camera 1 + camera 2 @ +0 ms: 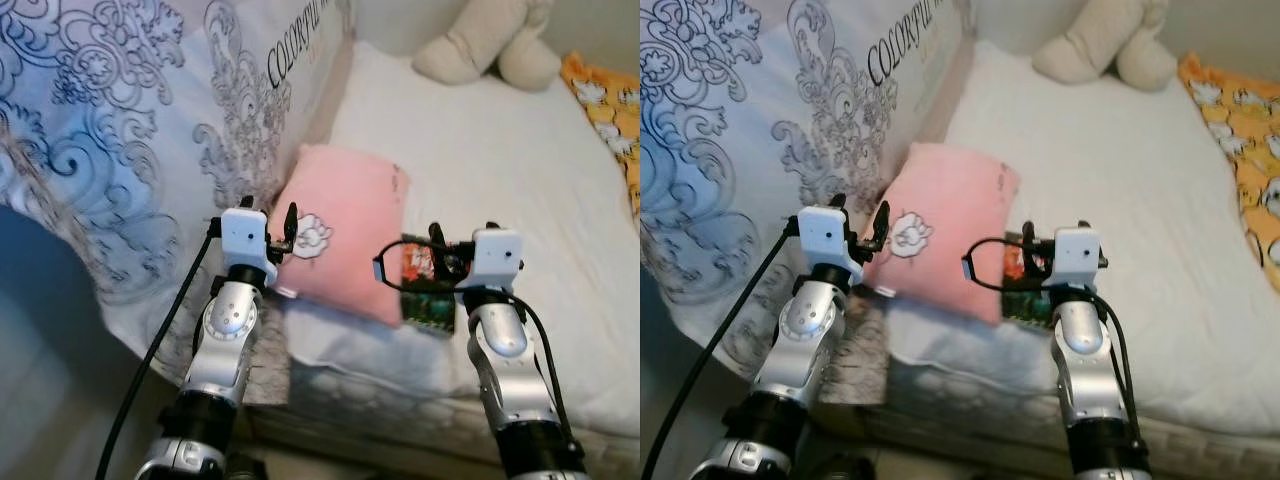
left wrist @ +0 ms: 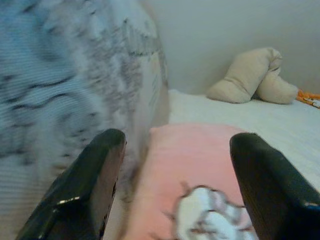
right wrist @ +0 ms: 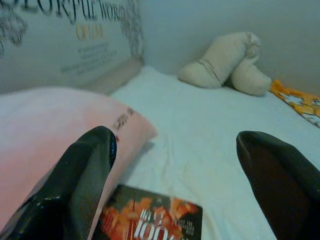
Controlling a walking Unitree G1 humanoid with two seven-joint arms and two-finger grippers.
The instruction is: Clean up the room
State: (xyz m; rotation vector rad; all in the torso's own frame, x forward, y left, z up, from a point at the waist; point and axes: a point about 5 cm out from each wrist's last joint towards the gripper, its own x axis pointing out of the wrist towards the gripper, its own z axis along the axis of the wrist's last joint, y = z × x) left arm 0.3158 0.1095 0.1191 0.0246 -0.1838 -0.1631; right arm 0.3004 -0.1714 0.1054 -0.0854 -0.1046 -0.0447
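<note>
**A:** What does the head camera show?

**B:** A bed with a white sheet (image 1: pixel 500 170). One pink pillow (image 1: pixel 345 235) lies near its front edge, with a small white cartoon patch facing up. Just beside the pillow's right edge lies one book (image 1: pixel 425 290) with a dark red and orange cover. A large duvet (image 1: pixel 110 130) with grey scroll print is bunched up on the left. At the far end sits one beige soft toy (image 1: pixel 485 40), and an orange patterned cloth (image 1: pixel 610 110) runs along the right edge. The left gripper (image 1: pixel 285 232) hovers over the pillow's left side; the right gripper (image 1: pixel 436 250) hangs over the book.

**A:** And the left wrist camera?

**B:** Its two black fingers (image 2: pixel 90 185) stand well apart with nothing between them; the pillow lies below.

**A:** The right wrist camera?

**B:** Again two fingers (image 3: pixel 80 180) spread wide, empty. The book lies below and between them, touching the pillow's edge.

**A:** How far along is the tidying?

**B:** Early, I judge. Nothing is held. The book and pillow sit loose at the bed's edge, and the duvet is unmade. All of that looks left to do.
</note>
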